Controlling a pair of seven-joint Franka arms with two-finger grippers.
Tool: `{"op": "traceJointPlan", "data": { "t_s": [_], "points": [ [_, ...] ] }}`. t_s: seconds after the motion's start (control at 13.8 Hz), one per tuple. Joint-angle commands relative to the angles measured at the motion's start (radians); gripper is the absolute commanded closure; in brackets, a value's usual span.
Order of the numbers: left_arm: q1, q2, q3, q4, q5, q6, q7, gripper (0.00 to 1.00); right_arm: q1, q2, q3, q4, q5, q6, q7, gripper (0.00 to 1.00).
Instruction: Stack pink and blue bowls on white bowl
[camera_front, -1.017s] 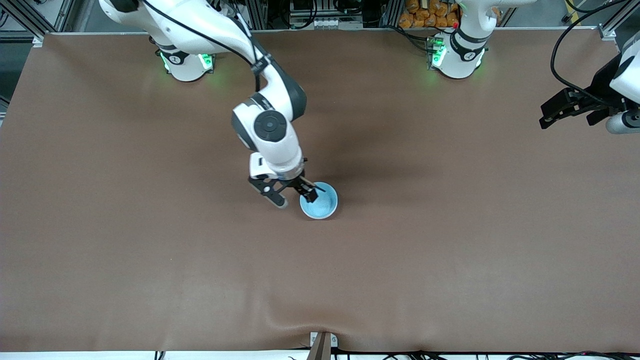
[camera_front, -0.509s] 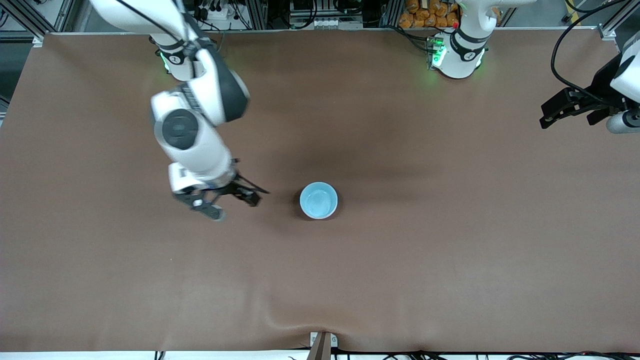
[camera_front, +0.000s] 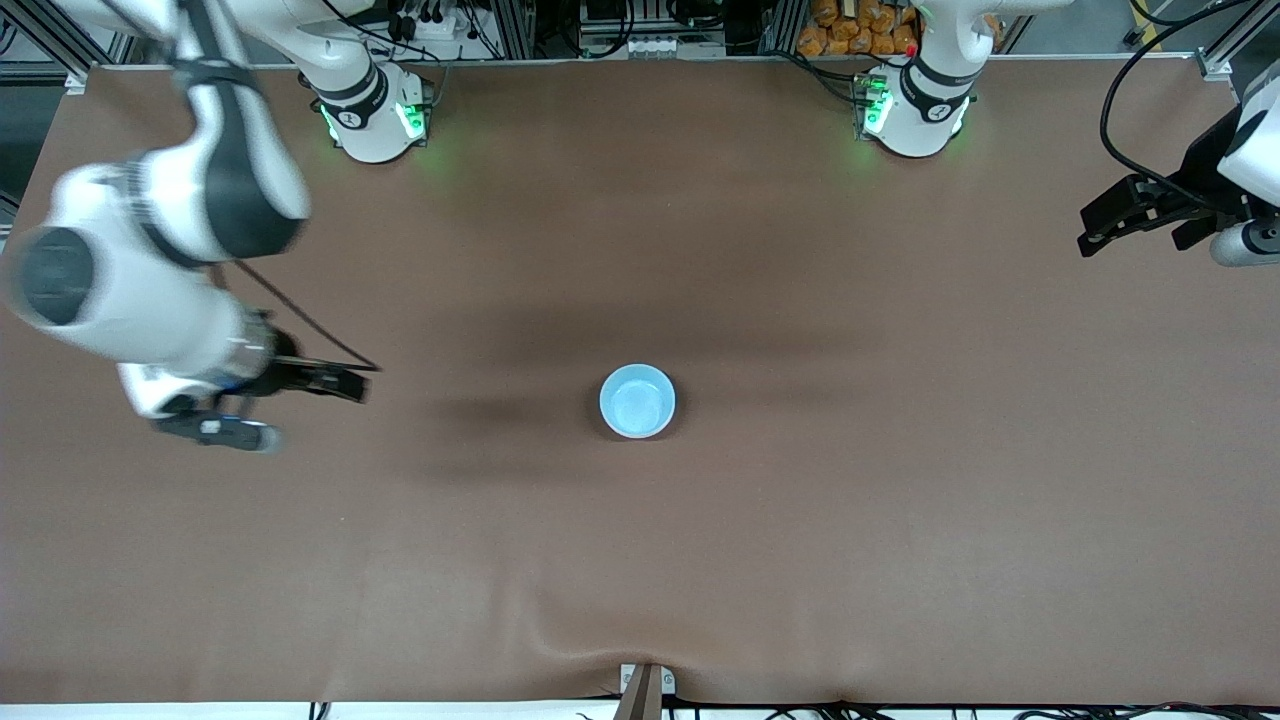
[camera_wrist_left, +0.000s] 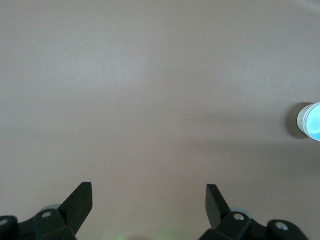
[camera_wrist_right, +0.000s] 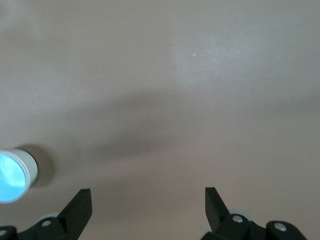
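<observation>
Pulling back from the stacked bowls

Right gripper, jaws spread and empty, has swung from the blue bowl toward its own end of the table; bowl sits mid-table; left gripper waits, open, unmoved.

Even overhead light lay soft across the brown desk, casting broad diffuse shadows near the blue bowl, while the right arm was smeared by motion blur and both wrist views looked hazy.
</observation>
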Motion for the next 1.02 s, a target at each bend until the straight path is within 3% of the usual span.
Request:
{"op": "traceJointPlan", "data": {
  "t_s": [0.0,0.36,0.73,0.94],
  "points": [
    [-0.006,-0.030,0.006,-0.020,-0.001,-0.015,0.007,0.00,-0.089,-0.097,0.019,-0.038,0.029,-0.073,-0.162,0.00],
    [-0.005,-0.037,0.006,-0.023,0.001,-0.019,0.013,0.00,-0.163,-0.240,0.016,-0.080,0.017,-0.164,-0.300,0.00],
    [-0.002,-0.049,0.006,-0.032,0.001,-0.019,0.008,0.00,-0.175,-0.248,0.021,0.041,-0.067,-0.317,-0.350,0.00],
    [-0.003,-0.047,0.007,-0.029,-0.001,-0.019,-0.002,0.00,-0.175,-0.248,0.018,0.074,-0.074,-0.373,-0.348,0.00]
  ]
}}
